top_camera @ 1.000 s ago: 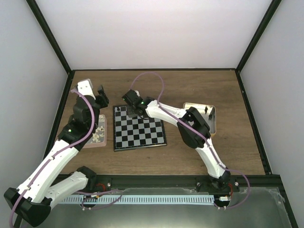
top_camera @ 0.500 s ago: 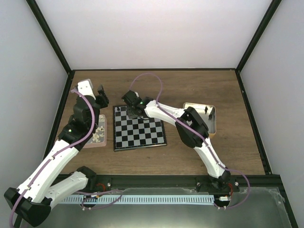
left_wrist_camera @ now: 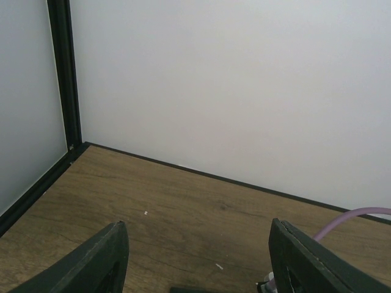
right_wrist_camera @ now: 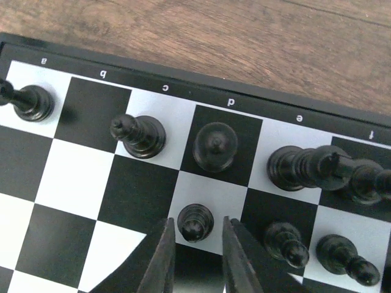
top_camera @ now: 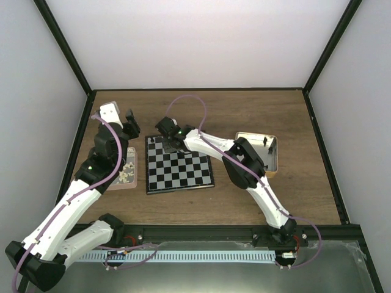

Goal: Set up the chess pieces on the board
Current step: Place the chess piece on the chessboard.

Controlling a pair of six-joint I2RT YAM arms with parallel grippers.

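Up at the Far Edge

On the brown wooden table [top_camera: 256, 116] lies the flat black-and-silver checked board [top_camera: 179, 166]. At its far edge the right gripper [right_wrist_camera: 197, 237] is a little spread around one tiny black chess piece [right_wrist_camera: 195, 220]. Farther, near the table's left edge, the left gripper [left_wrist_camera: 198, 259] is spread wide, holding nothing.

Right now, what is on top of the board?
On the board: black chess pieces in its far rows, one pawn inside the right gripper. Squares under its fingers are hidden.
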